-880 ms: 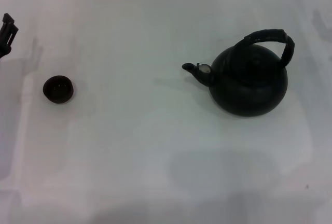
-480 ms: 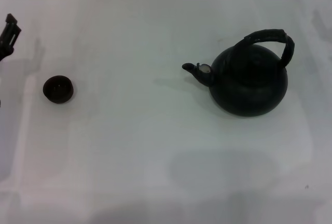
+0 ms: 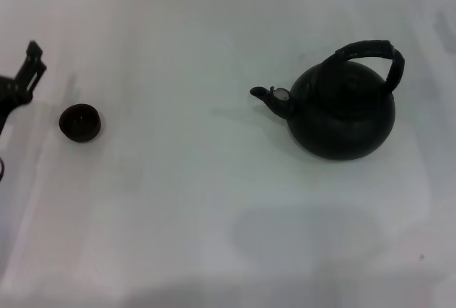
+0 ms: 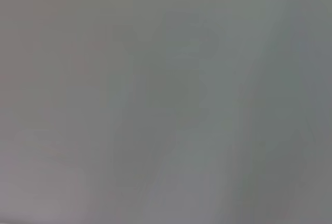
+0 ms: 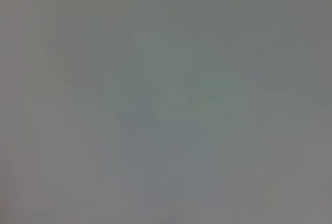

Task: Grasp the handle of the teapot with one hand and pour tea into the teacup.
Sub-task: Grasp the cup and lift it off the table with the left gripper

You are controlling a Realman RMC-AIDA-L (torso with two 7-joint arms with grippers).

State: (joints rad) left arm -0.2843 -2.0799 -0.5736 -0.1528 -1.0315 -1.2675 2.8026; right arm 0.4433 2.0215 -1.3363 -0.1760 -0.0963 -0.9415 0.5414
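In the head view the round black teapot (image 3: 342, 112) stands upright on the right side of the white table, its short spout (image 3: 267, 95) pointing left. Its thick arched handle (image 3: 370, 53) rises over the top, and nothing touches it. The tiny dark teacup (image 3: 79, 122) sits far to the left, well apart from the pot. My left gripper (image 3: 27, 71) reaches in from the left edge, just beyond and left of the teacup, not touching it. No tea shows. The right gripper is out of view. Both wrist views hold only a blurred grey surface.
The white table (image 3: 214, 201) stretches wide between teacup and teapot and toward the near edge. Faint shadows lie on it at the near centre and along the left side.
My left gripper has moved in from the left edge, coming nearer and rightward, closer to the teacup. Teapot and teacup have stayed put.
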